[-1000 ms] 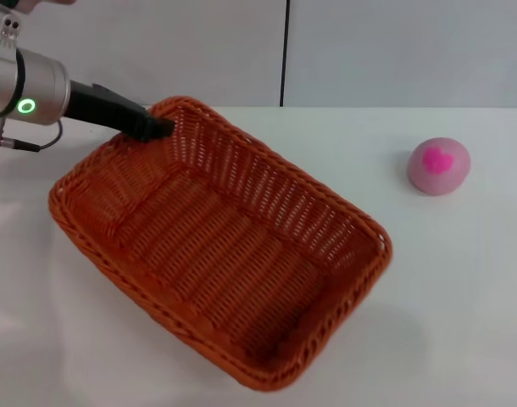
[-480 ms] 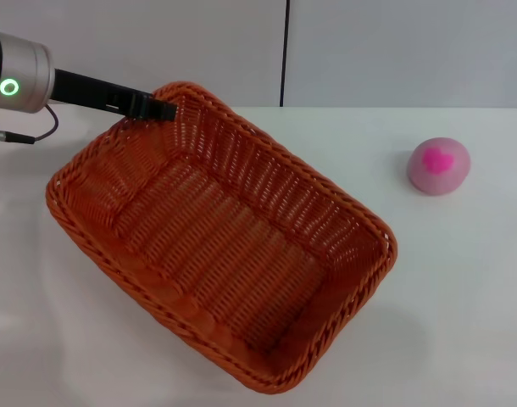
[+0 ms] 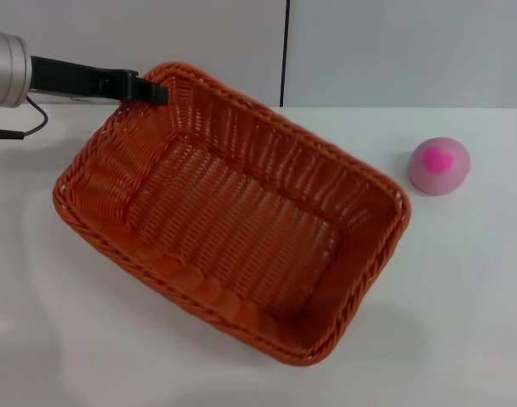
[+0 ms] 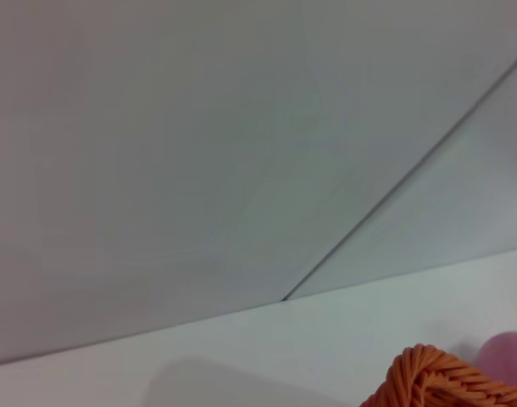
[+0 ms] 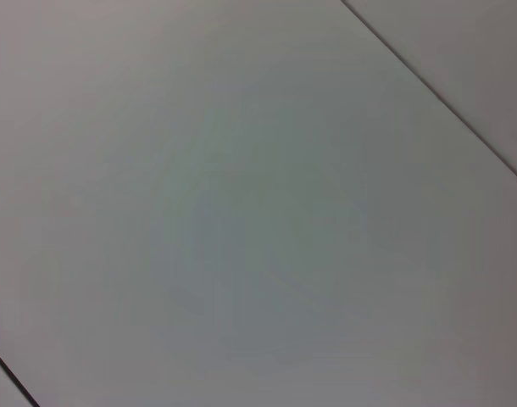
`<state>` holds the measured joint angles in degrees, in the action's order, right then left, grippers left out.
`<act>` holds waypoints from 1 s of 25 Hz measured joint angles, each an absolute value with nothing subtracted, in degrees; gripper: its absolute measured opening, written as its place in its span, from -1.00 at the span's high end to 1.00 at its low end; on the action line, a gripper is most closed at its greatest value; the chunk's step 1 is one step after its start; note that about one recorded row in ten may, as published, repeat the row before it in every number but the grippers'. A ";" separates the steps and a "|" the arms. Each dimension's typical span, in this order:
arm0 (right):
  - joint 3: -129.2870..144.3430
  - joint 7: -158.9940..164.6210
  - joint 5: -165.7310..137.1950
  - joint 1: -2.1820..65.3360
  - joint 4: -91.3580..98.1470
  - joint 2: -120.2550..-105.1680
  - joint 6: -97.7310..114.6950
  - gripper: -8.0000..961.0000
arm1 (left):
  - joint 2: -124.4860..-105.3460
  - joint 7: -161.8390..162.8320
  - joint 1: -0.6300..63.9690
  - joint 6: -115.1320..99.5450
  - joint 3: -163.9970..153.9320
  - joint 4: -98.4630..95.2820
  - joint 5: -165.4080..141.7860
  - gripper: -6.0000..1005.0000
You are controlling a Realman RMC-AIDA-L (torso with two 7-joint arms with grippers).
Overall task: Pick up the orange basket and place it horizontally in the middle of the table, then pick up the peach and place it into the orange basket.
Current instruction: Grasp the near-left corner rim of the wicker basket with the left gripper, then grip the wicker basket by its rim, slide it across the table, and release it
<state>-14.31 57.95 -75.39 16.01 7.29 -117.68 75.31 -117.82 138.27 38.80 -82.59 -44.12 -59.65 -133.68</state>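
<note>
The orange basket (image 3: 233,220) fills the middle and left of the head view, tilted up off the white table (image 3: 462,288) on its far-left corner. My left gripper (image 3: 155,90) reaches in from the left and is shut on the basket's braided rim at that raised corner. The peach (image 3: 439,165), pale pink with a magenta heart blotch, rests on the table at the right, apart from the basket. In the left wrist view a piece of the basket rim (image 4: 436,381) and the edge of the peach (image 4: 508,356) show. My right gripper is out of view.
A pale wall with a dark vertical seam (image 3: 285,51) runs behind the table's back edge. Bare tabletop lies between the basket and the peach and along the right front.
My left gripper has risen and drawn back, lifting the basket's far-left corner higher. The basket has tilted and swung a little to the right. The peach has not moved.
</note>
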 joint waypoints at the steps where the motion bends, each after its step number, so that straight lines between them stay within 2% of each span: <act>1: -14.32 57.97 -75.40 16.01 7.30 -117.68 75.31 -0.39 | -117.82 138.27 38.80 -82.59 -44.12 -59.65 -133.68 0.64; 7: -14.33 58.02 -75.41 16.07 7.53 -117.68 75.32 -0.38 | -117.47 140.42 38.19 -84.54 -41.83 -59.22 -130.99 0.64; 15: -13.47 58.06 -75.41 16.41 7.56 -117.68 75.31 -0.38 | -117.91 140.49 36.87 -84.47 -37.76 -55.67 -123.62 0.64; 25: -13.01 58.09 -75.41 16.54 7.79 -117.63 74.05 -0.37 | -118.09 135.34 31.42 -75.84 -37.78 -45.31 -114.75 0.63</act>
